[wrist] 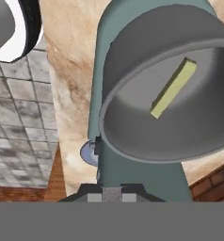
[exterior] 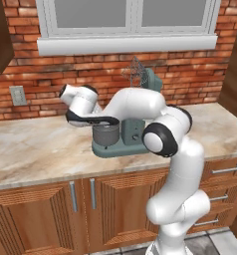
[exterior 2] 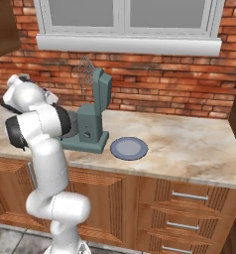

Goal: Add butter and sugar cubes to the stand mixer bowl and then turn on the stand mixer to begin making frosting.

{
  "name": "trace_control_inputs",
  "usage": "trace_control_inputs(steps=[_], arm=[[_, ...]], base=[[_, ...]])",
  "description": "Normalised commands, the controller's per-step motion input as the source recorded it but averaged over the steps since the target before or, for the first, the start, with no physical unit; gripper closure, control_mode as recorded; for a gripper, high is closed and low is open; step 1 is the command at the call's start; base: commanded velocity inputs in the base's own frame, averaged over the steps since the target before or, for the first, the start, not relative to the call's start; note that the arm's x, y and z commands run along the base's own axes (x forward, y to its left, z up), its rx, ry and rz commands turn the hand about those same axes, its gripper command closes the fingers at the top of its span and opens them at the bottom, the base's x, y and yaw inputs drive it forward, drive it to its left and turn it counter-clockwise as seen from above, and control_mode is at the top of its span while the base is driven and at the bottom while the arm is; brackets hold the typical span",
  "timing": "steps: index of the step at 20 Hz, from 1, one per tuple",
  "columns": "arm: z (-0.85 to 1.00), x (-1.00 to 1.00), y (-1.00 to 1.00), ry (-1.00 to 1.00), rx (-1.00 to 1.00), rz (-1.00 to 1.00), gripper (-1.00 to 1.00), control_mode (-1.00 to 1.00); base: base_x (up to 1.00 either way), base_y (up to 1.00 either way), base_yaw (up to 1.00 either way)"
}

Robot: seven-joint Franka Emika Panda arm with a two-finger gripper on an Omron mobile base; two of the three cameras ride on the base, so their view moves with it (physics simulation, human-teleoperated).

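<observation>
The stand mixer bowl sits on the base of the stand mixer, on the marble surface below the window, and the pincer hangs just above it looking down into its mouth. In the hand view 1 pale yellow butter stick lies on the bowl's floor, its long axis running slantwise from the centre toward the far wall. No sugar cubes can be made out in the bowl. The pincer's 2 fingertips stand a little apart with a small greyish cube, likely a sugar cube, gripped between them. The arm folds at the elbow in front of the mixer, its forearm reaching left and the hand turned down over the bowl. The mixer's head is tilted up, whisk raised. A blue-grey plate lies just right of the mixer.
</observation>
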Motion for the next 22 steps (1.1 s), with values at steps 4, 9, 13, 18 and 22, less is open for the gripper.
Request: trace_control_inputs(steps=[4,9,13,18,22], arm=[[-0.26,0.22,-0.26,0.0,0.07,-0.02,1.0,-1.0],[-0.25,0.29,-0.01,0.0,0.14,0.0,1.0,-1.0],[-0.19,0.3,0.0,0.0,0.14,0.0,1.0,-1.0],[-0.21,0.18,0.0,0.0,0.1,0.0,1.0,-1.0],[-0.42,0.11,0.0,0.0,0.05,0.0,1.0,-1.0]], base=[[0.0,0.0,0.0],[0.0,0.0,0.0],[0.0,0.0,0.0],[0.0,0.0,0.0],[0.0,0.0,0.0]])
